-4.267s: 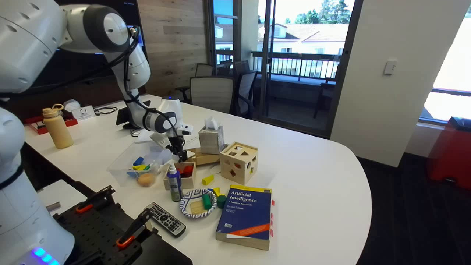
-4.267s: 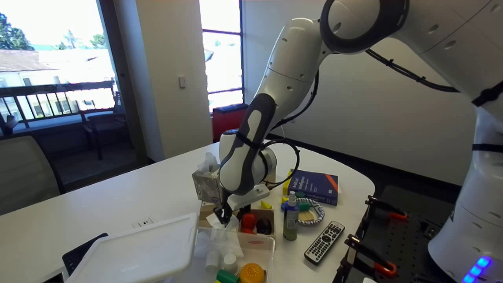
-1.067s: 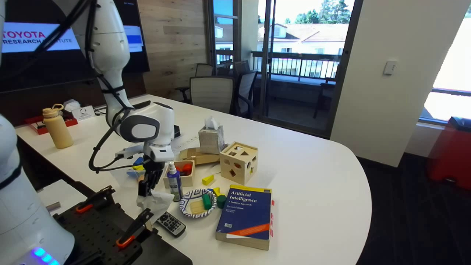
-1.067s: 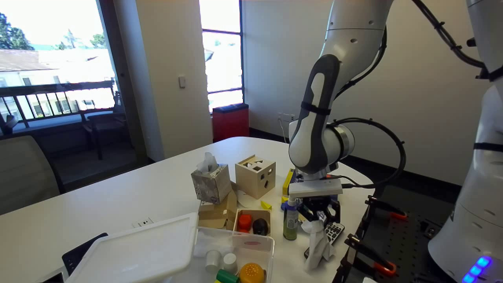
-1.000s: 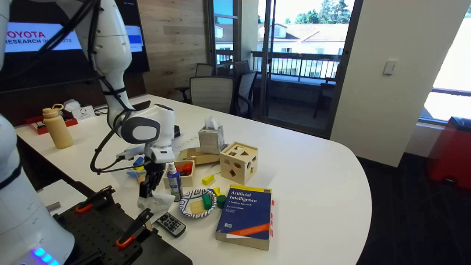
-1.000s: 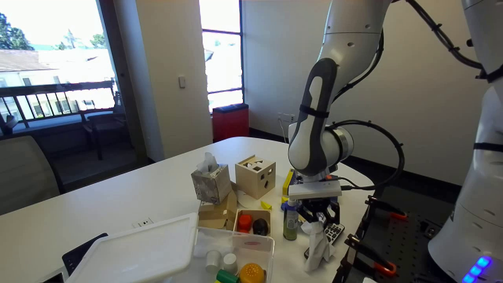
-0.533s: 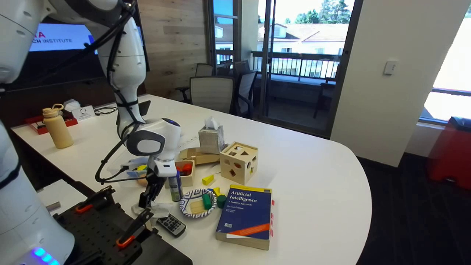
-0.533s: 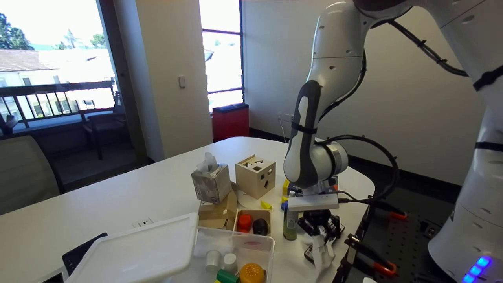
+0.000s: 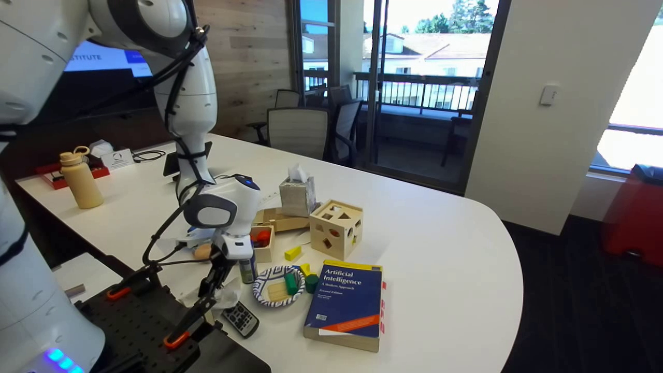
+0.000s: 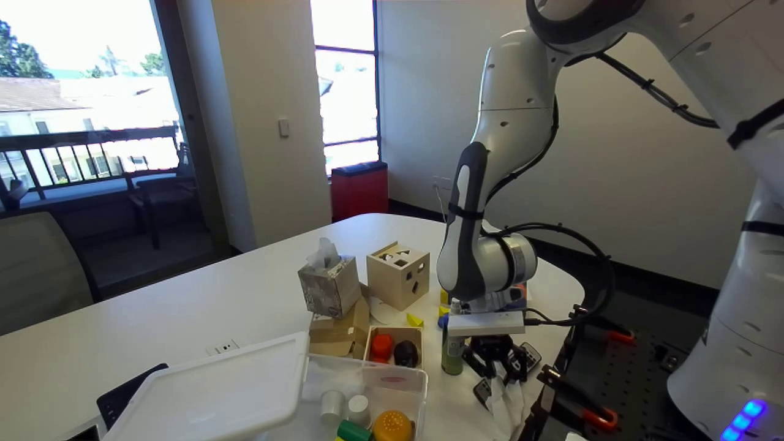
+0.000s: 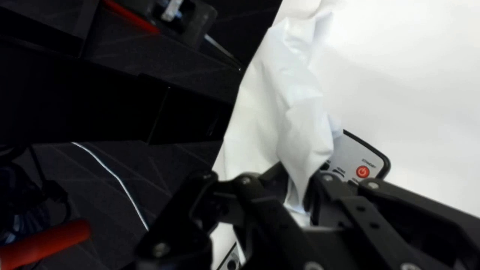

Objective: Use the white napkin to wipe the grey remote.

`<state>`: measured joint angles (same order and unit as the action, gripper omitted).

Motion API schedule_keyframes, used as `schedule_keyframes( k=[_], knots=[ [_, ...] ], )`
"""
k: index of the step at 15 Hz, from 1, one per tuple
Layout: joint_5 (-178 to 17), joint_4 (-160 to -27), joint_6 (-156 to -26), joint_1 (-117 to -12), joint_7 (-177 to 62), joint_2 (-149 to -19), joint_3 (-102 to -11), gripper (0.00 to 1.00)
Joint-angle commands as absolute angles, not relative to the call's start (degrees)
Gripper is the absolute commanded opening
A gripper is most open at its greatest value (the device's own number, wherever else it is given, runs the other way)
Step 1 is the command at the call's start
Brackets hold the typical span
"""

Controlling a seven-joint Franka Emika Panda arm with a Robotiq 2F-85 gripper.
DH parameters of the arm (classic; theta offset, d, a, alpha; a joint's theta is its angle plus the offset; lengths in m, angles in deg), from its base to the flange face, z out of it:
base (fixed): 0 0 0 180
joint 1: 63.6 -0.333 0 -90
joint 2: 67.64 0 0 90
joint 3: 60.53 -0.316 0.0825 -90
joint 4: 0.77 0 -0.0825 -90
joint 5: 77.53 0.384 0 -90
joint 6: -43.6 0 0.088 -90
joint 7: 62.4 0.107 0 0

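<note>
Wrist view shows your gripper clamped on the white napkin over the grey remote, the loose part spreading past the remote's long side. You cannot tell whether napkin and remote touch. In both exterior views, a spray bottle stands near the remote.

White table: textbook "Artificial Intelligence, Second Edition" flat, cover up; blue-and-white dish near textbook, green cylinder inside; spray bottle upright near dish; yellow block loose on tabletop; shape-sorter cube just beside tissue box, tissue protruding; wooden box holding red block; clear plastic bin containing white cylinders; tan bottle upright, well apart.
</note>
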<state>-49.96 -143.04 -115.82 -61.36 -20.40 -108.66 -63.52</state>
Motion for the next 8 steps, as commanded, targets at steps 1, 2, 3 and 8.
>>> schedule_keyframes(
  k=[1, 2, 3, 8],
  knots=[
    [-48.7, -144.3, -117.8, -62.0, -20.9, -107.7, -61.8, 0.01],
    [-48.7, -144.8, -118.1, -62.1, -20.7, -107.3, -61.3, 0.01],
    [-48.7, -145.0, -118.5, -62.0, -20.8, -107.2, -61.0, 0.01],
    [-47.4, -146.8, -122.1, -59.2, -22.8, -105.3, -62.4, 0.01]
  ],
)
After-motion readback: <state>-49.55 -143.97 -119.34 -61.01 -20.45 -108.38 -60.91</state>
